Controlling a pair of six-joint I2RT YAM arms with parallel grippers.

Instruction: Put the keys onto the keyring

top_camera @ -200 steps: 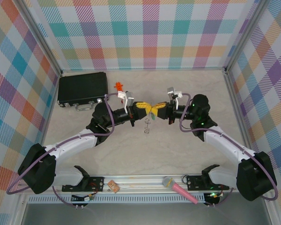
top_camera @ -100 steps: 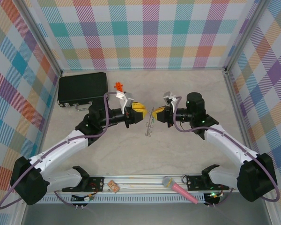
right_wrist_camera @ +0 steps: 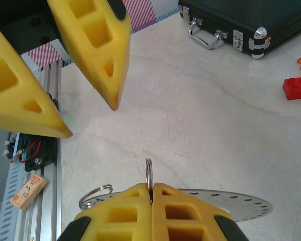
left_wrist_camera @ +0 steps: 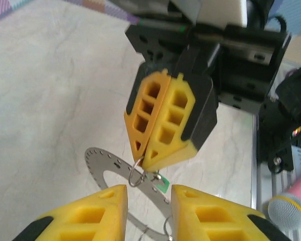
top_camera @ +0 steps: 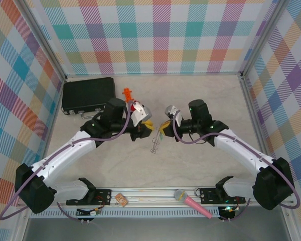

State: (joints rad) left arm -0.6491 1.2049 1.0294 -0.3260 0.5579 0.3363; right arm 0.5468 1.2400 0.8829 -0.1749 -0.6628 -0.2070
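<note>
Left wrist view: left hand (left_wrist_camera: pixel 148 193) at 6 o'clock, fingers apart, nothing between them. Dead ahead at 12, right hand (left_wrist_camera: pixel 144 159), fingers pressed together, clamped on a small wire loop (left_wrist_camera: pixel 135 175) at the very tips. Just off those tips toward 5, key (left_wrist_camera: pixel 162 184): green head plain, blade too small to read; hanging close by the loop, whether already on it not readable. Behind both, keyring (left_wrist_camera: pixel 97 159), flat and grey, sweeping from 9 down toward 6 and passing under the open gap. Loop overlapping its inner edge, apparently threaded through. Lying on the surface (left_wrist_camera: pixel 50 100) or hanging just above it: cannot tell.

Judged as the deciding relation: key and loop straight in line with the open gap at 6, close enough for the left hand to take, yet carried at the right hand's tips. Broad face of the keyring turned up toward the left hand, so probably a meeting with the face rather than the edge.

Right wrist view, adding the loop's attitude: edge-on and upright between its own closed tips at 6. Second wire loop (right_wrist_camera: pixel 96 195) at 8, keyring off toward 4. Left hand's open fingers up at 10.

Top external view: both hands nearly tip to tip mid-surface, well apart from the black case (top_camera: pixel 88 95) at 10.
</note>
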